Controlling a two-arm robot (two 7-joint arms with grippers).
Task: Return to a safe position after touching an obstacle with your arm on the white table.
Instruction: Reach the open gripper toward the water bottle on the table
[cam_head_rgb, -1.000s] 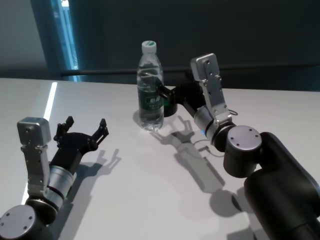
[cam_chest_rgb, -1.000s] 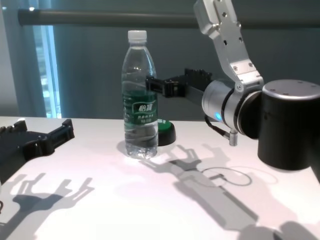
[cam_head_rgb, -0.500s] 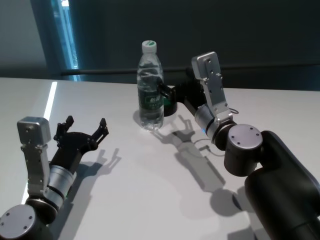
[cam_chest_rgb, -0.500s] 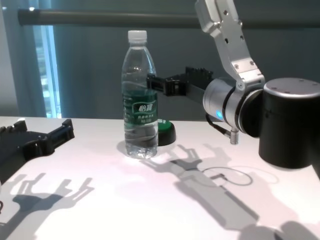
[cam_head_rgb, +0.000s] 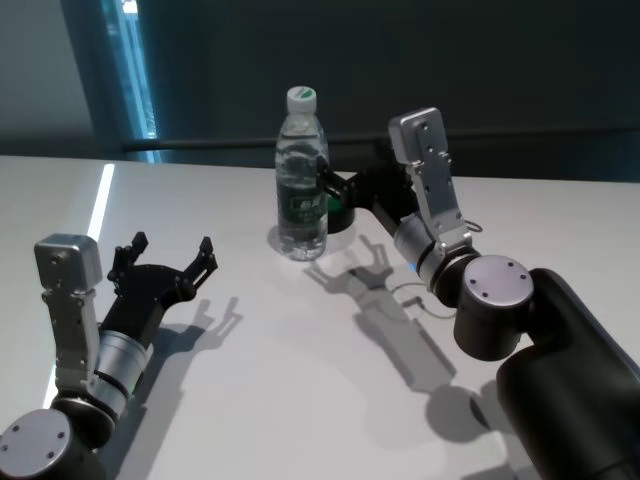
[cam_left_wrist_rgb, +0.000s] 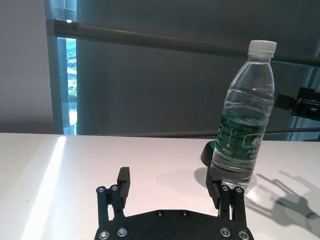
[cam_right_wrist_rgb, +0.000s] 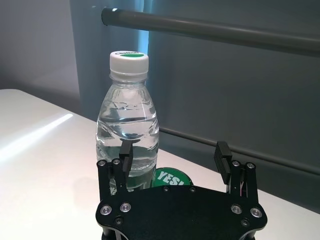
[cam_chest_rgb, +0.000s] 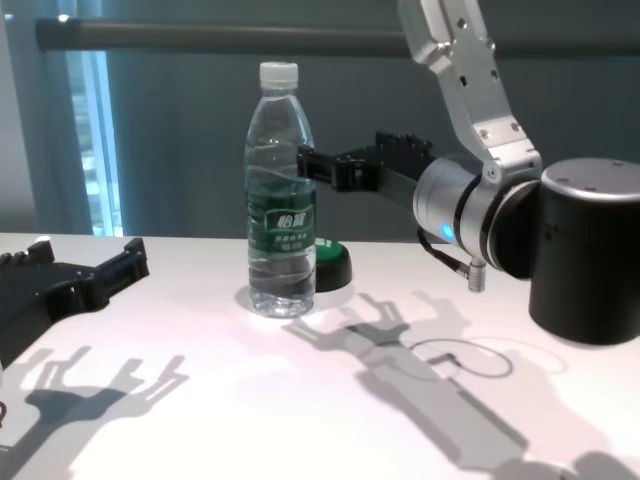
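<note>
The obstacle, a clear water bottle (cam_head_rgb: 302, 175) with a white cap and green label, stands upright on the white table (cam_head_rgb: 250, 350). It also shows in the chest view (cam_chest_rgb: 280, 190) and in both wrist views (cam_left_wrist_rgb: 245, 125) (cam_right_wrist_rgb: 128, 135). My right gripper (cam_head_rgb: 335, 190) is open and empty at label height on the bottle's right side. One fingertip (cam_chest_rgb: 305, 162) is at the bottle's edge; I cannot tell whether it touches. In the right wrist view one finger (cam_right_wrist_rgb: 125, 152) overlaps the bottle. My left gripper (cam_head_rgb: 172, 250) is open and empty, low over the table's near left.
A low black-and-green round puck (cam_head_rgb: 340, 212) sits on the table just behind and right of the bottle, under my right gripper (cam_chest_rgb: 320, 168). A dark rail (cam_chest_rgb: 200, 37) runs along the wall behind the table.
My right arm's elbow and forearm have shifted slightly to the right. Its gripper stays beside the bottle. The bottle is still upright and the left arm has not moved.
</note>
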